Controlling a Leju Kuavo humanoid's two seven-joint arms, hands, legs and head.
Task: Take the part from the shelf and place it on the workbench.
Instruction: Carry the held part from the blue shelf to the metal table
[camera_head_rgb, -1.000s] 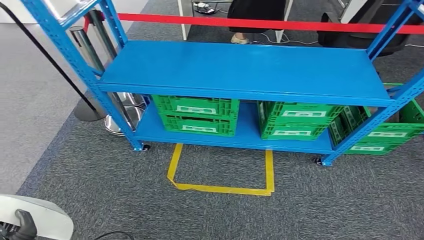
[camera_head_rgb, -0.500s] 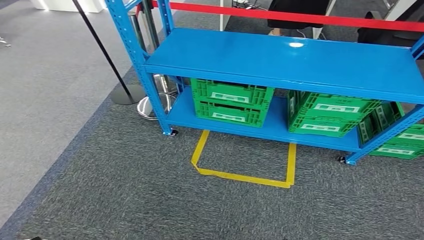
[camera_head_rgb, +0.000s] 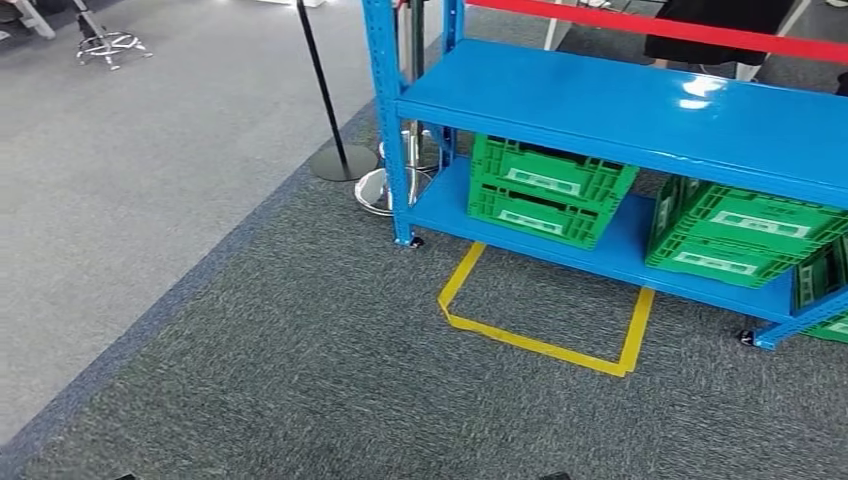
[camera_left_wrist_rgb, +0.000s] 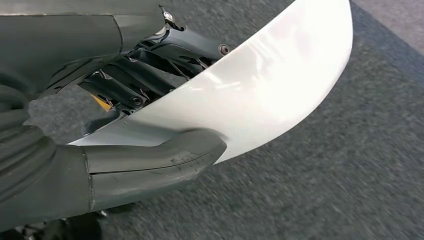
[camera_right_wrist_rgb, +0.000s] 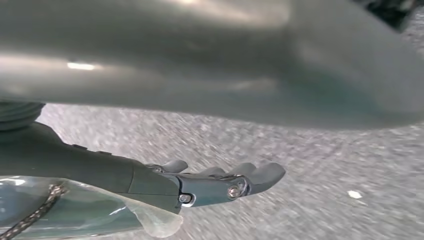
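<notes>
Holding the white part (camera_left_wrist_rgb: 260, 95) in the left hand (camera_left_wrist_rgb: 125, 130), thumb on top; could slip. Right hand (camera_right_wrist_rgb: 200, 182): cannot tell.

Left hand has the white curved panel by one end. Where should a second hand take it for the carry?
The white curved panel is long, thin and bowed, and the left hand clamps only its near end, thumb across the face. A second grip probably belongs on the free far end, coming in from beyond that tip and pinching the thin edge.
</notes>
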